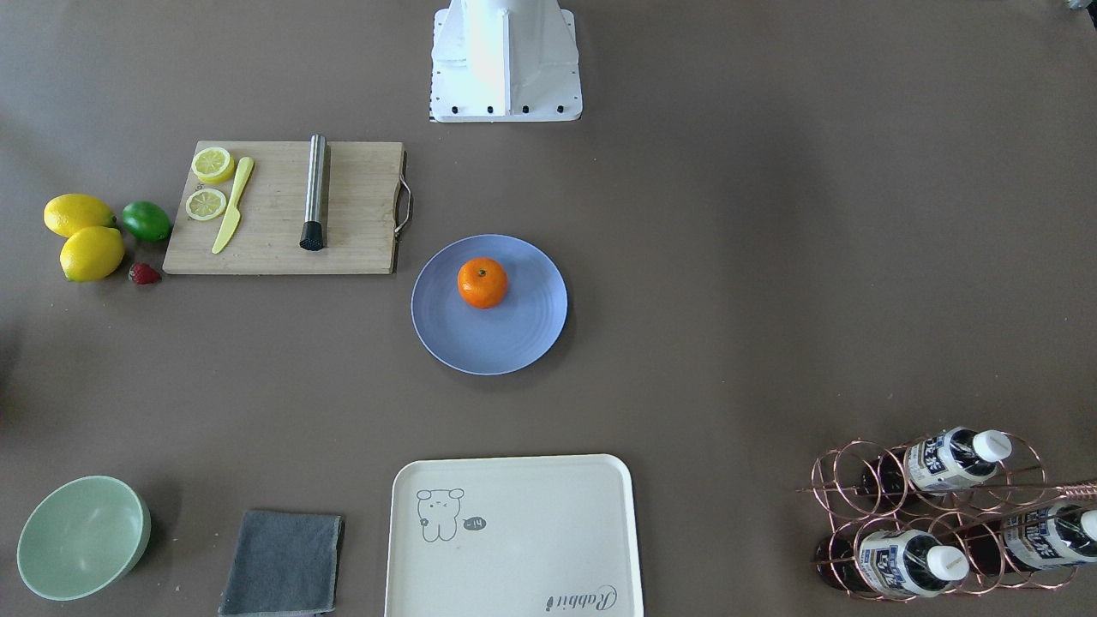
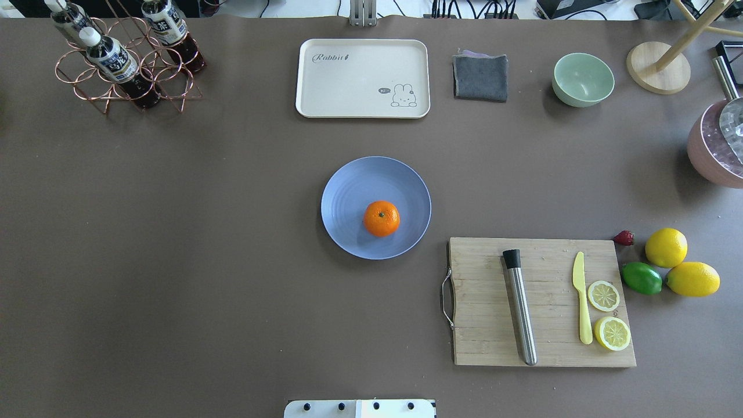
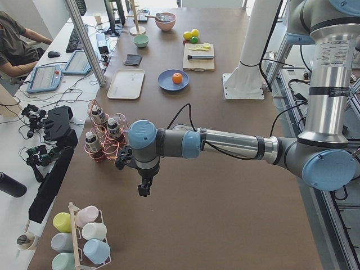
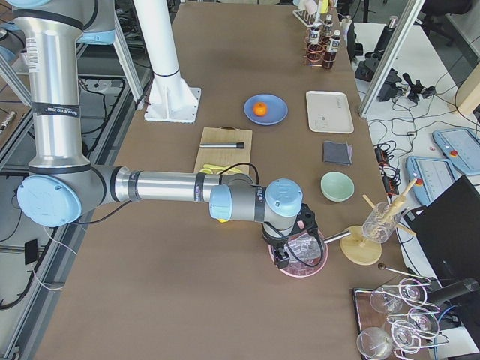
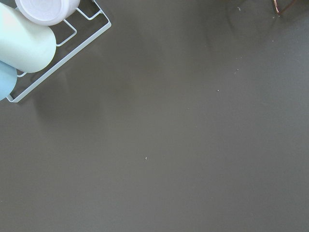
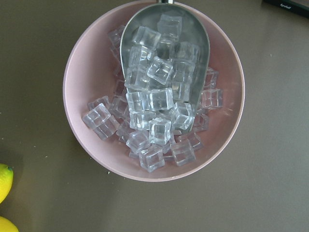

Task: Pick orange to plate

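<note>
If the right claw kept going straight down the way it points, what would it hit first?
Probably the pink bowl's rim or the table right beside it; the right gripper hangs near that bowl's edge, though exact alignment is unclear.

You'll see the small round orange (image 2: 381, 218) is bright orange with a tiny dark stem dimple, and the flat round plate (image 2: 348, 191) is periwinkle blue with faint concentric rings. Your rectangular plastic tray (image 2: 354, 87) is cream, printed with a grey line-drawn rabbit and the word "Rabbit". The round bowl (image 2: 583, 79) is pale green, the folded cloth (image 2: 480, 78) dark grey, the tabletop (image 2: 174, 232) flat brown.
</note>
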Available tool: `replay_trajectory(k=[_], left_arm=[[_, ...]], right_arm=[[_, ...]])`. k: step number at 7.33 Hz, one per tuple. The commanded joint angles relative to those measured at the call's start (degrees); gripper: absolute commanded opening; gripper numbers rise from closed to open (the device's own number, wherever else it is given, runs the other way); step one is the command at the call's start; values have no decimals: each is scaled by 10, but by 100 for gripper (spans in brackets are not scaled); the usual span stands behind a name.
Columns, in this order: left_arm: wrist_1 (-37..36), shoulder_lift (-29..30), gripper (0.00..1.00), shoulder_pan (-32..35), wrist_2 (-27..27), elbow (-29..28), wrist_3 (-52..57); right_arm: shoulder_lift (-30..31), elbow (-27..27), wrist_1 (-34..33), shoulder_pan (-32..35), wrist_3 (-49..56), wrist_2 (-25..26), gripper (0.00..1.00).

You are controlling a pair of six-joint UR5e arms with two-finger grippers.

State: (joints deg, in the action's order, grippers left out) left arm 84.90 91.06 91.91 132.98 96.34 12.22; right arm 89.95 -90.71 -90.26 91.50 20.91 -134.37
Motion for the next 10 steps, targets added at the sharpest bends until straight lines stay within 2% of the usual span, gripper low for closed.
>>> replay_trajectory(k=[1, 10], left_arm=[[0, -1, 97, -1, 0, -1, 0], [0, -12, 97, -2, 1, -1, 0]], right_arm=[[3, -1, 0, 0, 0, 0, 100], [5, -1, 1, 0, -1, -6, 100]])
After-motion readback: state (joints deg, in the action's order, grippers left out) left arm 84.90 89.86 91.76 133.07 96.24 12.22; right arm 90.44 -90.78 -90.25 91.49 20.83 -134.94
